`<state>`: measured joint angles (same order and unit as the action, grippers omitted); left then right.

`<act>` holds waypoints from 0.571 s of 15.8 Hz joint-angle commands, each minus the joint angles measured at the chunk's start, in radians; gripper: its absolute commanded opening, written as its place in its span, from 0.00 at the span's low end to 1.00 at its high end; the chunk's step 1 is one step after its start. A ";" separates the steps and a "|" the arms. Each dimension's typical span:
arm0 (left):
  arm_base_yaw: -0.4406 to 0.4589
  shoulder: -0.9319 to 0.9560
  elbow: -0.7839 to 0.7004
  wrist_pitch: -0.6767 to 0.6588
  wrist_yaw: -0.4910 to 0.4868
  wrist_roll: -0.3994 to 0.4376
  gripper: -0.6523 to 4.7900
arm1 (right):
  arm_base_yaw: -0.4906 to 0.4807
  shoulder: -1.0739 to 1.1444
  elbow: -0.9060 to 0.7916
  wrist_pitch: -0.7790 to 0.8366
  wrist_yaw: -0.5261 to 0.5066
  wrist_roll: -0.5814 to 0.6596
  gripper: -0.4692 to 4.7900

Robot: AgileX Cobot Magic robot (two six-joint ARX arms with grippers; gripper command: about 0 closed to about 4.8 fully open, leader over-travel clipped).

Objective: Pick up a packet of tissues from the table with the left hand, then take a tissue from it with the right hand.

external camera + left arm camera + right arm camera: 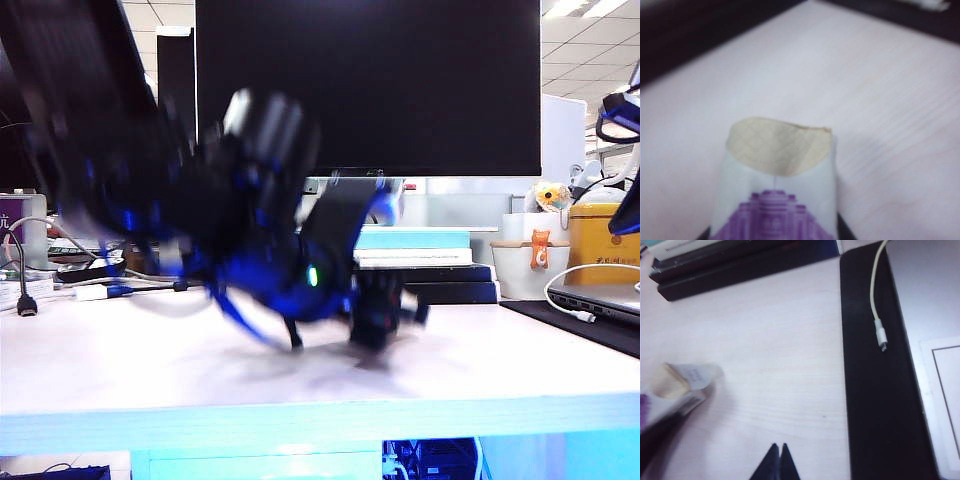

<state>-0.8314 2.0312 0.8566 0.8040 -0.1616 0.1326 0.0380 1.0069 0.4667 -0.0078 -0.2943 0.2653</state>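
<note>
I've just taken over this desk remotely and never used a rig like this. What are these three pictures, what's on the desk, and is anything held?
A two-armed robot, seen three ways. The exterior view faces the table; the blurred black arm there ends in the left gripper. The left wrist view looks along that gripper at the packet of tissues, white and purple, between its jaws with a beige tissue poking out. The right wrist view shows the right gripper, jaws shut and empty above the table, beside a dark mat and a white cable.

No text is legible; the packet of tissues (774,200) shows only a purple emblem.
</note>
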 commanded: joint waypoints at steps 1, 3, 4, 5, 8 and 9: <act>0.013 -0.100 0.002 -0.080 0.096 0.055 0.49 | 0.000 -0.003 0.005 0.039 -0.099 0.040 0.08; 0.034 -0.175 0.002 -0.171 0.192 0.105 0.45 | 0.000 -0.003 0.013 0.045 -0.225 0.047 0.08; 0.047 -0.210 0.002 -0.216 0.246 0.120 0.45 | -0.001 -0.003 0.019 0.047 -0.314 0.047 0.08; 0.058 -0.245 0.002 -0.264 0.293 0.133 0.45 | -0.001 -0.003 0.024 0.048 -0.388 0.049 0.08; 0.091 -0.328 0.002 -0.352 0.484 0.156 0.45 | -0.001 -0.003 0.035 0.061 -0.592 0.128 0.09; 0.096 -0.343 0.002 -0.365 0.548 0.162 0.45 | -0.002 -0.003 0.035 0.071 -0.601 0.147 0.13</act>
<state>-0.7387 1.7084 0.8562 0.4507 0.2832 0.2775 0.0376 1.0069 0.4957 0.0353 -0.8597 0.3649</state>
